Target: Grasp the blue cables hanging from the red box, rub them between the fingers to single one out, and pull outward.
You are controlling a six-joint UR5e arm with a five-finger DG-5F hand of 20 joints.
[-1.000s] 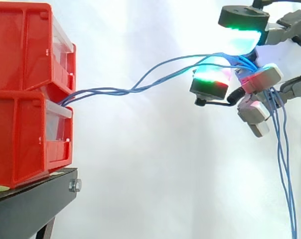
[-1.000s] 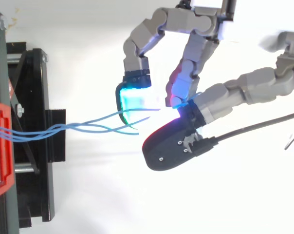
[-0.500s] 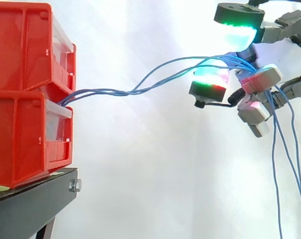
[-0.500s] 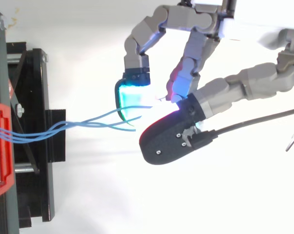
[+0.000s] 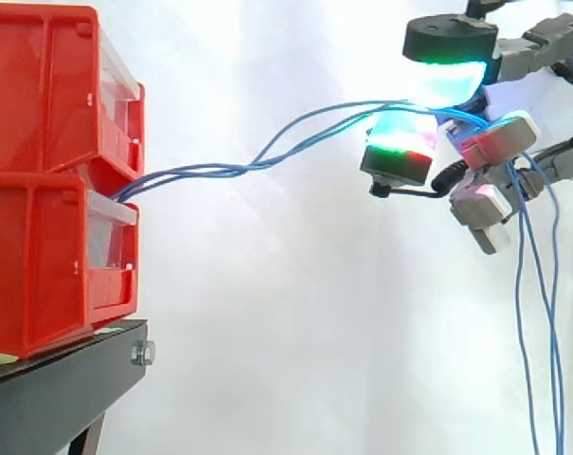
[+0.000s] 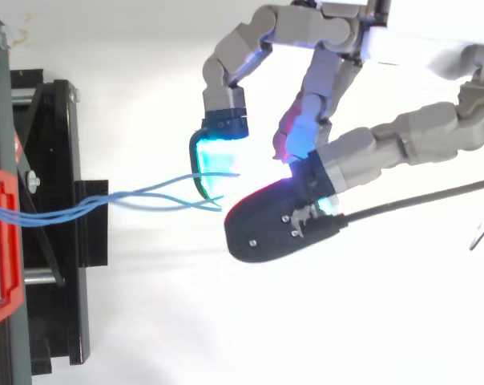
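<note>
I am watching one robot hand (image 5: pixel 495 140) in the upper right, and it is closing its glowing fingertips (image 5: pixel 448 81) onto the blue cables (image 5: pixel 211 172), pinching them between an upper cyan and green pad and a lower green and red pad. Past the pinch, the loose ends are hanging straight down along the right edge. The relation that matters for the pull is that the cables are lying left of the hand, with their long axis running left to right. They are leaving the gap between the two stacked bins of the red box (image 5: pixel 40 114) at the left and rising in a loose, slightly slack curve to the fingers. I judge that pulling outward means drawing the hand to the right, directly away from the box. From above, the hand (image 6: pixel 362 156) is curling over the cables (image 6: pixel 138 195) as they are fanning apart just before the pads. I am counting at least three strands, though where they twist together near the box I cannot tell them apart. There are two red bins, sitting on one black stand (image 5: pixel 59 389). Farthest back, a white curtain (image 5: pixel 268 332) is hanging.
</note>
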